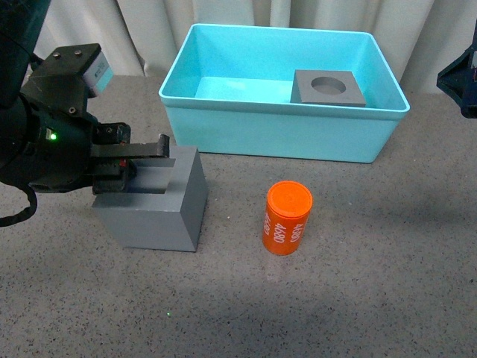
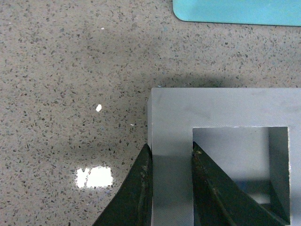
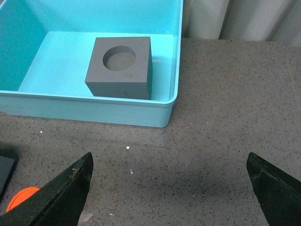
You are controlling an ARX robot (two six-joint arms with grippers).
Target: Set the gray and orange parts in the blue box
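Note:
A gray cube with a square recess [image 1: 165, 207] rests on the table in front of the blue box's left end. My left gripper [image 1: 153, 165] is shut on its left wall, one finger outside and one inside the recess [image 2: 170, 155]. The orange cylinder [image 1: 286, 218] with white numerals stands upright to the cube's right. The blue box [image 1: 223, 130] sits at the back; the gray cube with the round recess [image 1: 328, 87] lies inside it at the right [image 3: 120, 67]. My right gripper [image 3: 169, 172] hangs open above bare table in front of the box's [image 3: 94, 110] right corner.
The tabletop [image 1: 373, 261] is speckled gray stone. Pale curtains [image 1: 149, 30] hang behind the box. A part of the right arm [image 1: 460, 78] shows at the far right edge of the front view.

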